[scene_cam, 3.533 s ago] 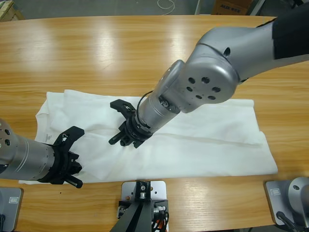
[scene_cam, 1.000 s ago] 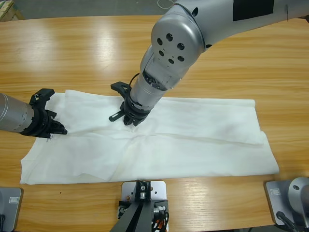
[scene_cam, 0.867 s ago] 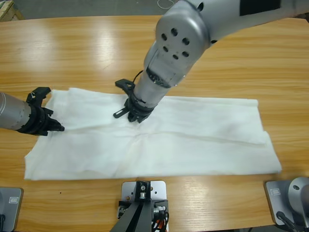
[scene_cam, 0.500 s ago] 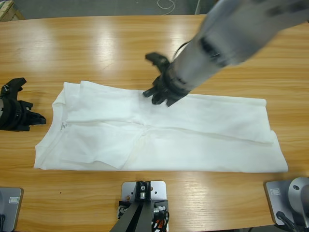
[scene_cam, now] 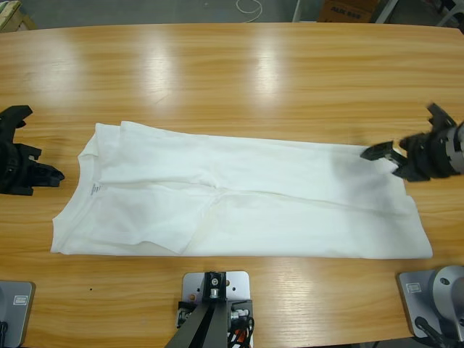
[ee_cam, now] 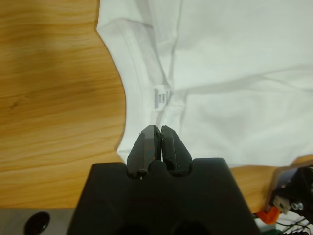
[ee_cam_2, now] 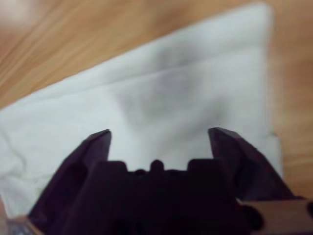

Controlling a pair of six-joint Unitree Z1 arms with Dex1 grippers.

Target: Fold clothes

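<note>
T-shirt (scene_cam: 239, 196) lies flat across the table (scene_cam: 217, 72), collar toward the left gripper (scene_cam: 29, 170), which hovers apart over bare wood. Left wrist view: jaws pressed together, empty, label (ee_cam: 161, 97) ahead. Right wrist view: right gripper (ee_cam_2: 159, 134) wide open, empty, over the shirt's hem end.

I see my left gripper (scene_cam: 29, 156) at the left edge of the high view, low over the table with only its black end showing. In the left wrist view its jaws (ee_cam: 158, 147) are pressed together with nothing between them. My right gripper (scene_cam: 391, 154) comes in from the right edge, pointing left toward the middle. In the right wrist view that gripper (ee_cam_2: 159, 139) has its jaws spread wide and empty. The two grippers sit well apart.
</note>
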